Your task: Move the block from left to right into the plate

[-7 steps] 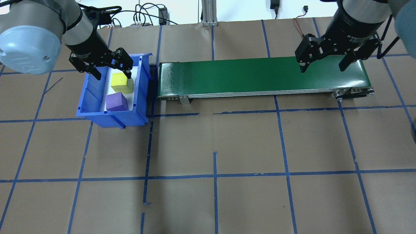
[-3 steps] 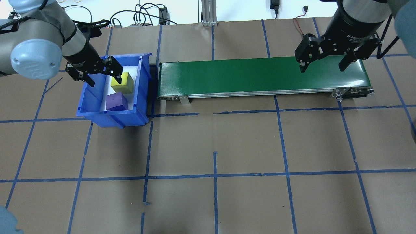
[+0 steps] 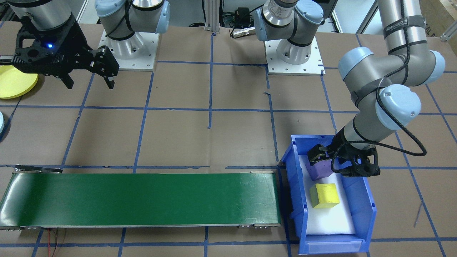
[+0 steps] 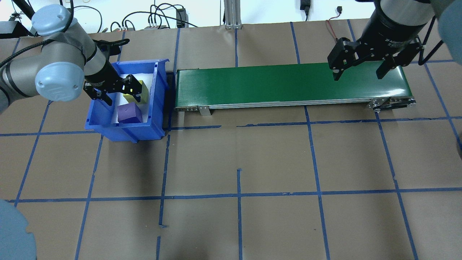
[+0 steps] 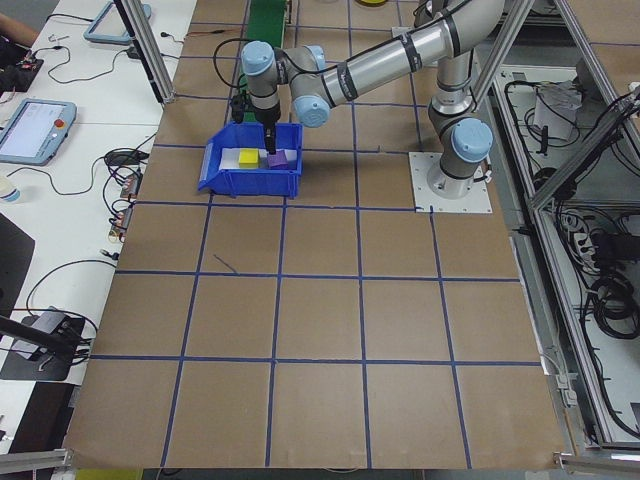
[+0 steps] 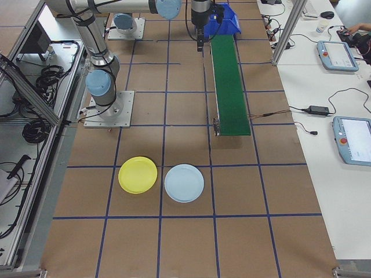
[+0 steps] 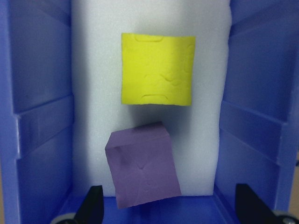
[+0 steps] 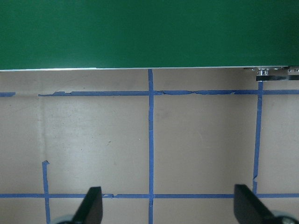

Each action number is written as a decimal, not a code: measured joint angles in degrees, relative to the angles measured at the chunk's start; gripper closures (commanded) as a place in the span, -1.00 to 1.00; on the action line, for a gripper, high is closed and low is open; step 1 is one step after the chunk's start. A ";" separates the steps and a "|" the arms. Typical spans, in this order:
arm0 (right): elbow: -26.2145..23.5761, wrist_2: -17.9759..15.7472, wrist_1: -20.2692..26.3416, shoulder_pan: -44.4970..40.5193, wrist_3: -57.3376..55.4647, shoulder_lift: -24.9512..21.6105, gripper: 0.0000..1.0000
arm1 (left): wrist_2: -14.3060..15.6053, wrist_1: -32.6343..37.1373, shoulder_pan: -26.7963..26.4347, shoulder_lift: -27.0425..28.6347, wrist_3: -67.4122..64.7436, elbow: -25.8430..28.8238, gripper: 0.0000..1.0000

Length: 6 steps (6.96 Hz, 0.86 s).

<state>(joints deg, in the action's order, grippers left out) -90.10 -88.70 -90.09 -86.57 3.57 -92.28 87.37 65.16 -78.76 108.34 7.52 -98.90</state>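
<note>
The purple block point(image 7: 142, 169) sat tilted in the blue bin point(image 4: 108, 124) beside the yellow block point(image 7: 156, 69), the yellow plate point(image 6: 137, 174) well apart. The left pincer point(image 4: 117, 92) hung spread above it, seemingly untouching; closing askew might twist it. The right pincer point(image 4: 361, 68) waited spread.

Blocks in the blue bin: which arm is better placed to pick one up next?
Left. The left gripper hangs open inside the blue bin, over the purple block; the right gripper waits at the conveyor's far end.
</note>
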 measured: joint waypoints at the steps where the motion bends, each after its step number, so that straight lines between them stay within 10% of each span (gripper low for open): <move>1: -0.01 0.01 0.00 0.00 -0.01 0.00 -1.00 | 0.03 -0.87 0.00 0.97 -0.12 -0.55 -1.00; 4: -0.06 -0.05 0.02 0.00 -0.01 0.00 -1.00 | -0.32 -2.76 0.01 3.70 -0.38 -1.69 -0.88; 5: -0.07 -0.06 0.04 0.00 -0.02 0.00 -1.00 | -0.40 -4.01 0.01 4.63 -0.39 -2.07 -0.14; 6: -0.07 -0.07 0.04 0.00 0.00 0.00 -1.00 | -0.35 -4.85 0.01 4.95 -0.38 -2.21 -0.03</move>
<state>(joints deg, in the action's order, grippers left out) -90.17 -88.77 -90.05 -86.57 3.58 -92.28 87.02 60.31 -78.75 113.28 7.14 -101.10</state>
